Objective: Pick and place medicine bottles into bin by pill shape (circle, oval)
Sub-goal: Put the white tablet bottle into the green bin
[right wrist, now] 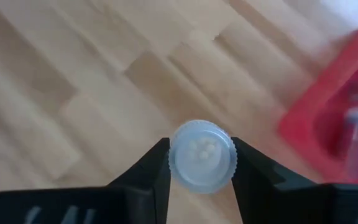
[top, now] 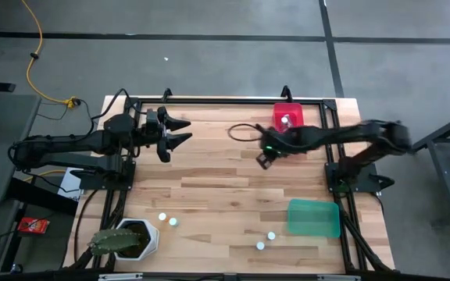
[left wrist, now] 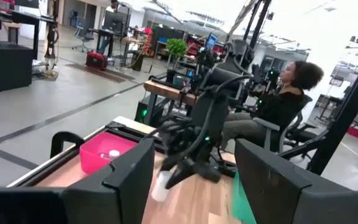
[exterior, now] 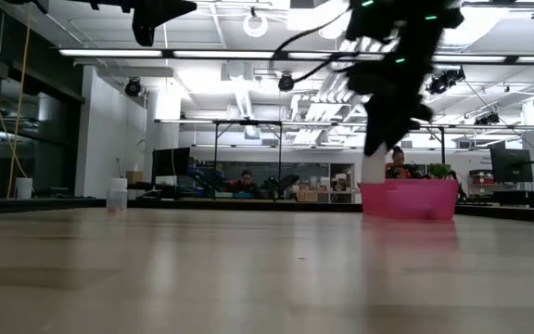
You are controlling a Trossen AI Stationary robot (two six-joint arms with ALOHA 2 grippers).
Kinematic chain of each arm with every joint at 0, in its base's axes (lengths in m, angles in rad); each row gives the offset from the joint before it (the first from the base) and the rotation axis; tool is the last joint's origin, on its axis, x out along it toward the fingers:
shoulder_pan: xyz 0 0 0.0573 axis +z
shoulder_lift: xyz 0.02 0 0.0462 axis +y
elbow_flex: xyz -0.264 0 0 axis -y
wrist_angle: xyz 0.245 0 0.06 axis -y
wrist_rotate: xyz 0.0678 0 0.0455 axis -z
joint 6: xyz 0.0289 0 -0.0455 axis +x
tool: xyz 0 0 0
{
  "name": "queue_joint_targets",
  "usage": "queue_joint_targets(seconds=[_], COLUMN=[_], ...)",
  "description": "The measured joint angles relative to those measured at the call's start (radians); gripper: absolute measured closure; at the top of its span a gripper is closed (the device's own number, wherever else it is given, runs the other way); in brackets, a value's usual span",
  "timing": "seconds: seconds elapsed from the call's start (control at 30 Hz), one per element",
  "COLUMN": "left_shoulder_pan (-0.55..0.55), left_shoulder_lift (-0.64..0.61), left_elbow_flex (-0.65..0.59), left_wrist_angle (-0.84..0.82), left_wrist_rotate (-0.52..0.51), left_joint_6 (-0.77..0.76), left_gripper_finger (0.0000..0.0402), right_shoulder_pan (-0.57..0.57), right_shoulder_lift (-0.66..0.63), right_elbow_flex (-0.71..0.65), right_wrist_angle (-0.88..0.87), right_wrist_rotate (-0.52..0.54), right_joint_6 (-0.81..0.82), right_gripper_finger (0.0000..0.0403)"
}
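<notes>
My right gripper (top: 266, 158) is over the table's middle, just near-left of the red bin (top: 288, 119), and is shut on a small pale medicine bottle (right wrist: 201, 155). One bottle (top: 286, 120) lies inside the red bin. Two bottles (top: 162, 216) (top: 173, 222) stand near the front left and two more (top: 272, 235) (top: 260, 245) near the front middle. My left gripper (top: 180, 133) is open and empty, held high at the far left. My right gripper pinches the bottle between its two fingers on opposite sides of its round ribbed white end (right wrist: 178, 163), which faces the wrist camera. The fingers point down from above. The bottle (exterior: 374, 168) hangs below them, clear of the table.
A green bin (top: 313, 218) lies at the front right. A white plant pot with a cactus (top: 128, 239) stands at the front left corner. A black cable loop (top: 241, 131) hangs from my right arm, left of the red bin. A person sits beyond the table in the left wrist view (left wrist: 284, 99).
</notes>
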Motion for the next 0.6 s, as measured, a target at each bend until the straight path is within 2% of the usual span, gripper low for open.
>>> queue_joint_targets(seconds=[0.17, 0.3, 0.43, 0.6], left_shoulder_pan=[0.0, 0.0, 0.0, -0.001], left_shoulder_lift=[0.0, 0.0, 0.0, 0.0], left_elbow_flex=[0.0, 0.0, 0.0, 0.0], left_wrist_angle=[0.003, 0.015, 0.015, 0.014], left_wrist_rotate=[0.002, 0.002, 0.002, 0.049], left_joint_6=[-0.002, -0.003, -0.019, -0.051], left_gripper_finger=[0.0188, 0.0188, 0.0188, 0.0188], right_shoulder_pan=[0.076, 0.098, 0.101, 0.101], right_shoulder_lift=[-0.284, -0.439, -0.515, -0.541], right_elbow_flex=[-0.246, -0.354, -0.388, -0.388], right_wrist_angle=[0.288, 0.506, 0.711, 0.957], right_wrist_rotate=[-0.03, -0.026, -0.04, -0.148], right_joint_6=[0.072, 0.058, -0.029, -0.177], right_gripper_finger=[0.0295, 0.0295, 0.0295, 0.0295])
